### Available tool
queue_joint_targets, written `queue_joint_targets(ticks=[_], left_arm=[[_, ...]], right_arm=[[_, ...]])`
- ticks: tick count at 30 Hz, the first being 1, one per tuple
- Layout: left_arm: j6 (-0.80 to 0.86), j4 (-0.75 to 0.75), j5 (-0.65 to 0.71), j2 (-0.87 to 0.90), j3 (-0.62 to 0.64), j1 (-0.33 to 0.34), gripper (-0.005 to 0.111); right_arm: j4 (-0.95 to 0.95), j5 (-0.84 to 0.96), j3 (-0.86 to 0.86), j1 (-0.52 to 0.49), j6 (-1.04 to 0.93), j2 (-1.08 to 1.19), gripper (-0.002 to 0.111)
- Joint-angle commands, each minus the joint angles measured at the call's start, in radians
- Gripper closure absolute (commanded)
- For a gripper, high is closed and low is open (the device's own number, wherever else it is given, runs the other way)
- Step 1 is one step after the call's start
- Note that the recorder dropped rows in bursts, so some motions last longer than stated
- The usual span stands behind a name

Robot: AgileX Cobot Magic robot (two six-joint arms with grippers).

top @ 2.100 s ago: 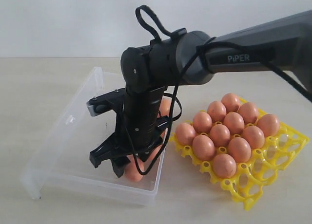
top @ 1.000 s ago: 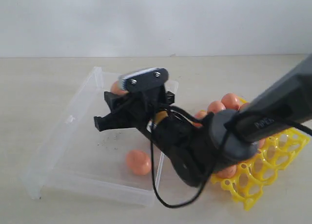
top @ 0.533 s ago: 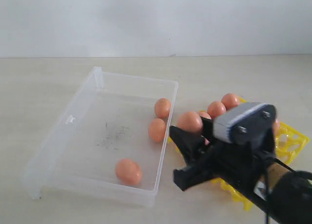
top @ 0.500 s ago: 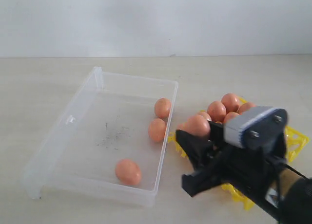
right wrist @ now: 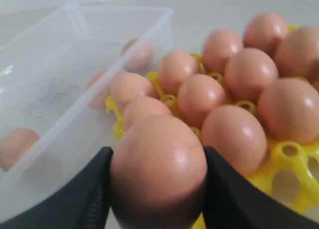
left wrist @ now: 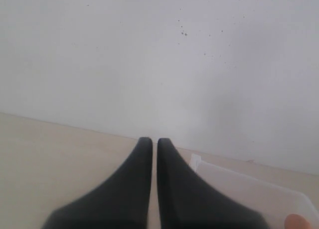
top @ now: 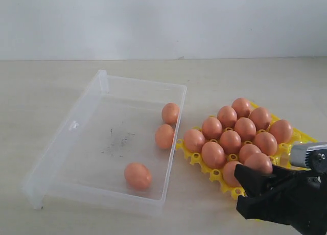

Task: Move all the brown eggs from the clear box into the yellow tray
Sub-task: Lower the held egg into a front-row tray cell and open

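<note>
Uniformly smooth, pinkish-tan brown eggs (top: 213,154).

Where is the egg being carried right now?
Lower right in the exterior view: the carried egg is clamped by the right gripper at the near edge of the yellow tray, beside seated eggs.
</note>
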Motion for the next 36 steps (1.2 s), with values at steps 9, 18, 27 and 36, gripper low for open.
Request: queue_joint_targets(ticks=[9,18,27,36], left_arm=[[0.007,-0.003,0.0,-0.003,-0.003,-0.008,0.103],[0.007,-0.003,0.0,-0.003,-0.003,-0.008,0.103],[0.007,-0.003,0.0,-0.003,-0.003,-0.008,0.103],[0.007,-0.003,0.0,-0.003,-0.003,-0.008,0.103]], right_arm=[[0.164,0.241,0.003,-0.001,-0.019,0.001,0.108],[0.183,0.462,-0.189,-0.001,-0.181,0.004,0.108],[0.201,0.377,-0.381,-0.038,-0.342,0.214,0.108],[0.15,0.214,-0.355,-0.041,-0.351,0.257,0.108]])
